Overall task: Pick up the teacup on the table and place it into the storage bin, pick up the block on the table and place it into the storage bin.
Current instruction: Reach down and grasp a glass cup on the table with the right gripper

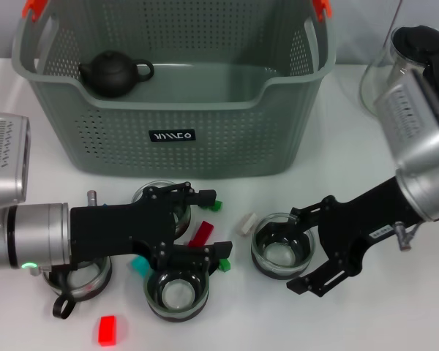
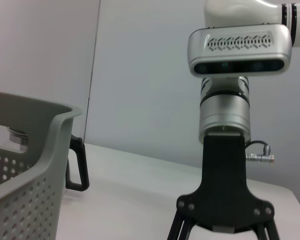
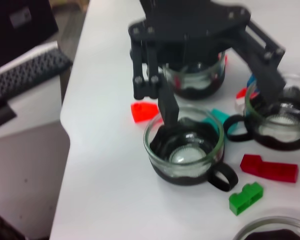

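The grey-green storage bin (image 1: 172, 110) stands at the back with a dark teapot (image 1: 113, 73) inside; its wall also shows in the left wrist view (image 2: 25, 165). Several glass teacups sit in front. My right gripper (image 1: 293, 250) is open, a finger on either side of one teacup (image 1: 278, 252). My left gripper (image 1: 214, 230) is open low over the table, with a red block (image 1: 201, 234) beneath it and another teacup (image 1: 177, 292) just beside it. The right wrist view shows that left gripper (image 3: 217, 95), teacup (image 3: 185, 150) and red block (image 3: 267, 168).
Two more teacups (image 1: 161, 201) (image 1: 77, 278) lie partly under the left arm. Loose blocks: green (image 1: 216, 206), teal (image 1: 139, 265), white (image 1: 246, 223), bright red (image 1: 107, 329). A glass kettle (image 1: 417, 51) stands at the back right. The table's front edge is close.
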`<state>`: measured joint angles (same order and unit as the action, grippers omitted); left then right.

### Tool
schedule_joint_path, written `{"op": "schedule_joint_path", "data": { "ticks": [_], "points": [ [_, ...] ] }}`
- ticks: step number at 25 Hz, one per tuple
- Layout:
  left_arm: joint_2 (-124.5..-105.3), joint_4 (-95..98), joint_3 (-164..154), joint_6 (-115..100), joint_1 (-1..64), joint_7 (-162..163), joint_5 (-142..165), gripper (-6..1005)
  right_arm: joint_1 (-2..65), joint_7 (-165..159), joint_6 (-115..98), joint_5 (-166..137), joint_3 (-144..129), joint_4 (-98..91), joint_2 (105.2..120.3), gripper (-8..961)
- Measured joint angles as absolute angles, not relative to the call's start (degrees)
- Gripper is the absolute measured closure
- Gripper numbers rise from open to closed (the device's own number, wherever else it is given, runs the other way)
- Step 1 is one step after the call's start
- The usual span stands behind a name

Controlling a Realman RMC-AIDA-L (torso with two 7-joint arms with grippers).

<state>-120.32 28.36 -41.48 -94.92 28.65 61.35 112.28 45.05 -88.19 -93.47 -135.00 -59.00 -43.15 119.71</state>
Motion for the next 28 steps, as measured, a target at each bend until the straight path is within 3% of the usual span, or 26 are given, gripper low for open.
{"op": "schedule_joint_path", "data": {
  "ticks": [28],
  "points": [
    [-120.41,28.1,-41.3,-94.9,28.6,60.0,112.1,125,50.0,-100.6,-80.4,-134.9,-84.2,-43.8,120.84,40]
  ]
}}
